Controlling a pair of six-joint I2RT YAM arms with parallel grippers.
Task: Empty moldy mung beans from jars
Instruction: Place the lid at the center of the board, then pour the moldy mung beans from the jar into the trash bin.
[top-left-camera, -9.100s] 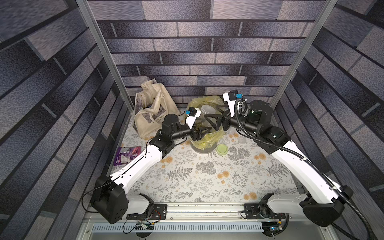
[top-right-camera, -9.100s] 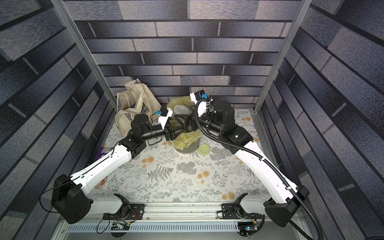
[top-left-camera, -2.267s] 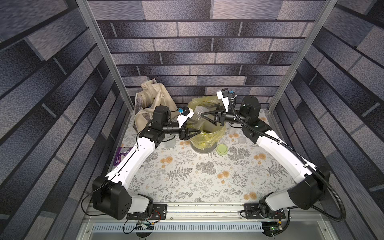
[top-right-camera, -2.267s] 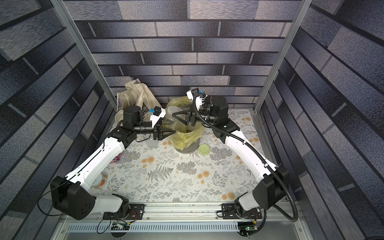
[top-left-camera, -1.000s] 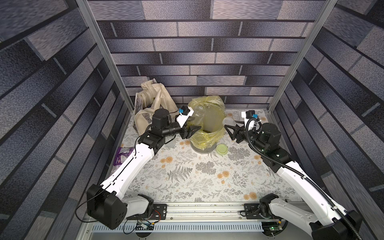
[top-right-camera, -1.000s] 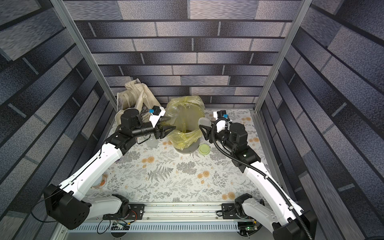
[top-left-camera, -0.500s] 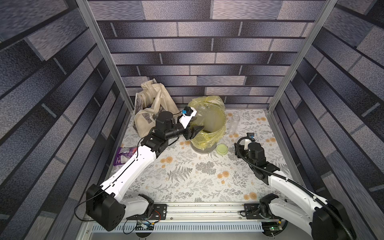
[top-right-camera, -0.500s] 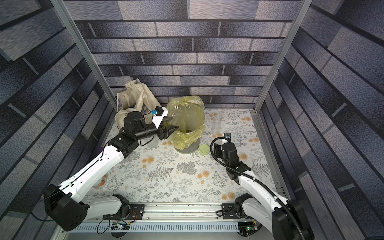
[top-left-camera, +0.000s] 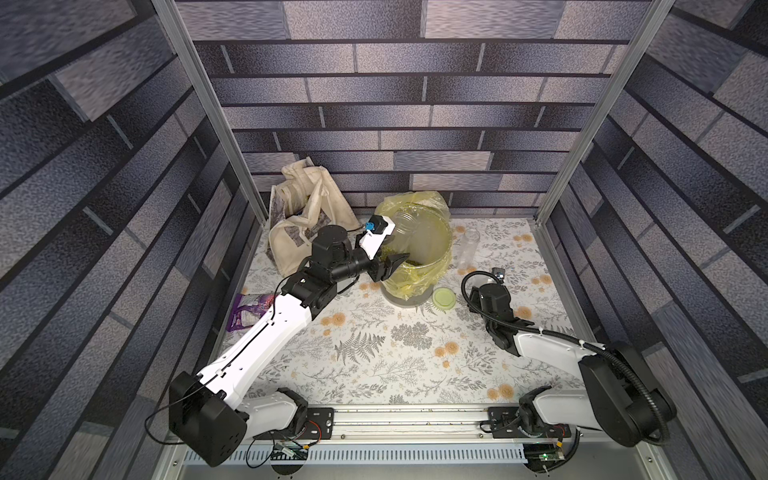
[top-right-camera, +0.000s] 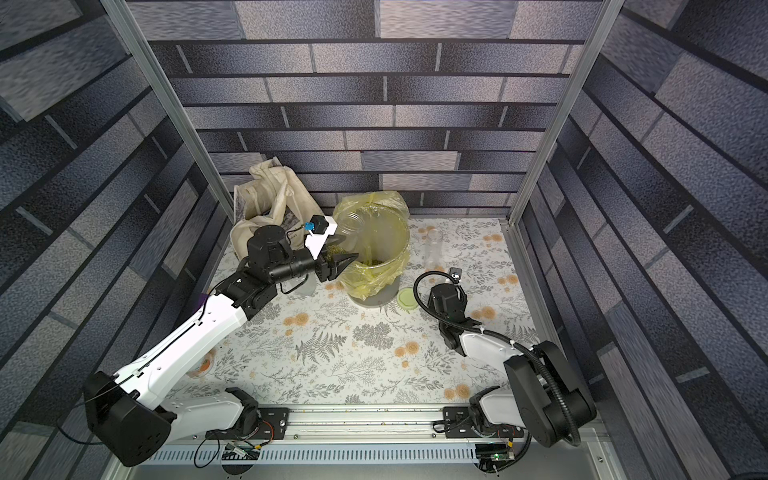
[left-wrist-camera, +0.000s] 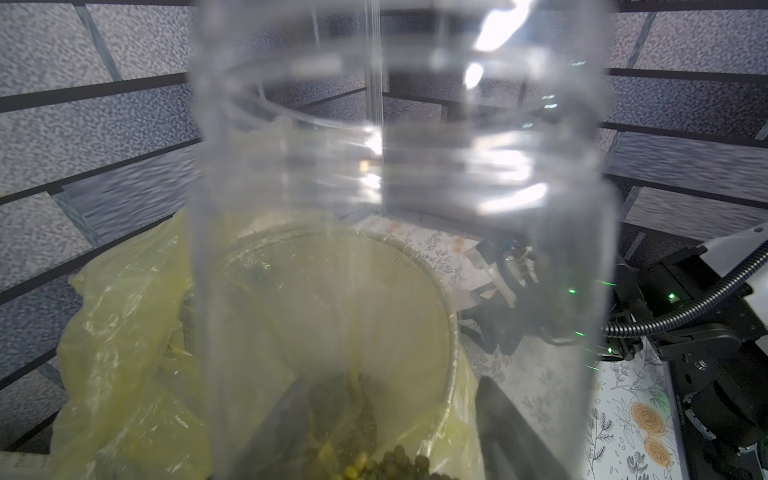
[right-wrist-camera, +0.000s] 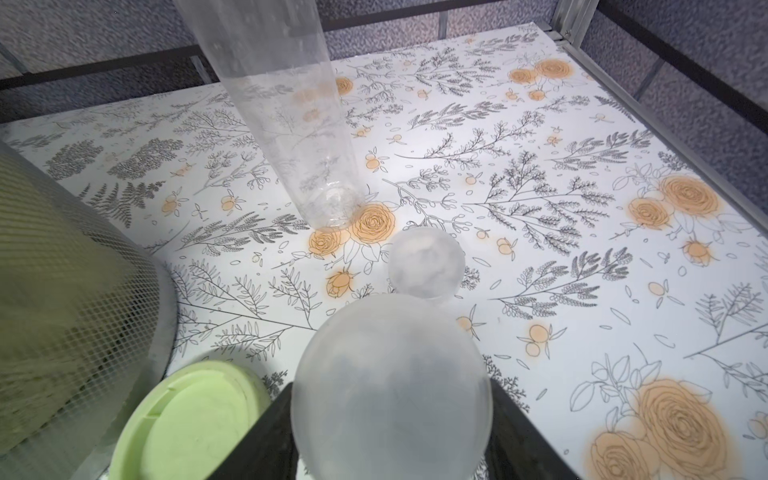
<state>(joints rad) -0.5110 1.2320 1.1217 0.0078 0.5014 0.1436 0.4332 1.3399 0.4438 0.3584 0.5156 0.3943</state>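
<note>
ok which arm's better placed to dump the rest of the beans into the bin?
Left. The left gripper holds the open wide jar tilted over the bin, beans left inside. The right gripper sits low beside the green lid, shut on a frosted lid.

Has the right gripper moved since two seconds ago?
Yes. The right gripper has left the space above the yellow-lined bin, coming nearer the base, low beside the lime-green lid.

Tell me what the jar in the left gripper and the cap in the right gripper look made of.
Jar: clear glossy plastic, probably; see-through wall, molded threads, bright glare. Cap: frosted translucent plastic, apparently; matte, milky, dark shapes show faintly through.
</note>
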